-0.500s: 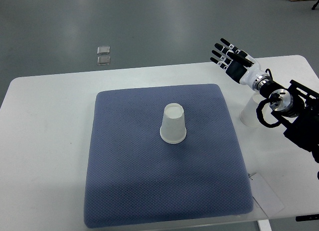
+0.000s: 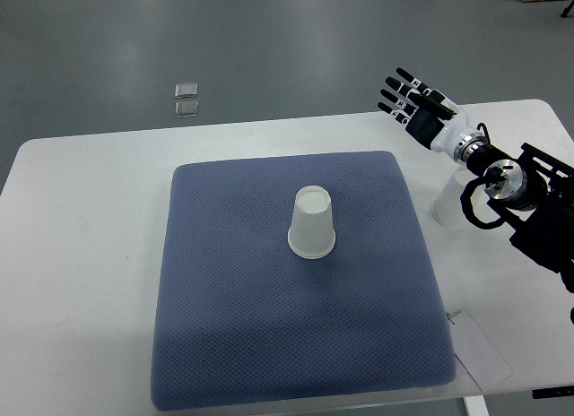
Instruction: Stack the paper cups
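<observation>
White paper cup stands upside down, base up, near the middle of a blue-grey textured mat, with bare mat all around it. A second paper cup stands on the white table just off the mat's right edge, partly hidden beneath the robot's right arm; whether it is upright or inverted cannot be told. The right hand hovers above the table's far edge, up and to the right of the centre cup and well apart from it, beyond the second cup, its dark fingers spread and holding nothing. The arm enters from the right edge of the picture. The mat covers the middle of the table, leaving wide bare table on the left and a narrower strip on the right. A sheet of paper lies at the mat's near right corner. On the grey floor beyond the table sit two small clear squares.
</observation>
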Controlling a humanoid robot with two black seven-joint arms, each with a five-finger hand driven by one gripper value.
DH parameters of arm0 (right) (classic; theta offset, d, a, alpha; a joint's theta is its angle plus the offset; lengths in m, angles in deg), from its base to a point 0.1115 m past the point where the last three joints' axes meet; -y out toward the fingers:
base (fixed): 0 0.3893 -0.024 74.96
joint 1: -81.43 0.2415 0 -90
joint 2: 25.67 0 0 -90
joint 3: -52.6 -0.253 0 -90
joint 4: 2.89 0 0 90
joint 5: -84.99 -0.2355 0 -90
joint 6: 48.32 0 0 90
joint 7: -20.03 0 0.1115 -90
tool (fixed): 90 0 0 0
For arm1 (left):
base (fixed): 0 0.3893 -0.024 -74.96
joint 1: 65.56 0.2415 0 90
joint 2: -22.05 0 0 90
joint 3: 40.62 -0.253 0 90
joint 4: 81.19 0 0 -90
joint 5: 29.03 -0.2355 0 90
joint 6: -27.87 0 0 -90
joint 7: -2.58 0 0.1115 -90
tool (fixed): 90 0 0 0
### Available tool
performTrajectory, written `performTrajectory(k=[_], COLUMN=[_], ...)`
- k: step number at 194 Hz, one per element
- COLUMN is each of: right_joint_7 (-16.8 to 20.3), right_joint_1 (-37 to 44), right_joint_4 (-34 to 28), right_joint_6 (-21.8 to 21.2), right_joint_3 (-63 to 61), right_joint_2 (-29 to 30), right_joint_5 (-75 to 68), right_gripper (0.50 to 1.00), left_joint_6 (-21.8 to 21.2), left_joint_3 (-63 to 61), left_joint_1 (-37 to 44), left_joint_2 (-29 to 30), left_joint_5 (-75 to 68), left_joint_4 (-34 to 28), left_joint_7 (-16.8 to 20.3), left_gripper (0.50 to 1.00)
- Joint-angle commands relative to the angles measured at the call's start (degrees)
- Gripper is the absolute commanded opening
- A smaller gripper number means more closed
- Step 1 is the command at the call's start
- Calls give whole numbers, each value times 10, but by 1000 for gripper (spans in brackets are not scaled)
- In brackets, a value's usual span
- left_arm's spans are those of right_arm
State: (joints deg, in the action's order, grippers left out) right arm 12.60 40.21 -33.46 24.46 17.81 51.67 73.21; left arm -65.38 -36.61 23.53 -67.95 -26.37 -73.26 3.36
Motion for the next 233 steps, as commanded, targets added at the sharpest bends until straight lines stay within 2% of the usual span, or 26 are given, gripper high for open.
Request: performTrajectory(k=[1,39,88,128,189,233], right_joint_7=[0,0,4,13,21,27], right_joint_1=[0,2,19,50,130,205], right_joint_4=[0,-1,-1,-19,-99,-128], right_joint_6=[0,-1,-1,-22,-25,-25], right_joint_3=[1,1,7,33,232,356], right_joint_2=[0,-1,-8,-65,-162,-186], right_joint_5=[0,5,131,196,308,426], right_gripper=[915,915,913,913,913,913], left_joint_6=[0,0,0,0,0,0], left_joint_3=[-1,-1,-1,-1,-3,-3], left_joint_1=[-1,-1,-1,-1,-1,-1], left_joint_2=[0,0,0,0,0,0], left_joint_5=[0,0,0,0,0,0], left_joint_4=[2,1,1,1,0,0], left_joint_7=[0,0,0,0,0,0], left_gripper=[1000,1000,1000,1000,1000,1000])
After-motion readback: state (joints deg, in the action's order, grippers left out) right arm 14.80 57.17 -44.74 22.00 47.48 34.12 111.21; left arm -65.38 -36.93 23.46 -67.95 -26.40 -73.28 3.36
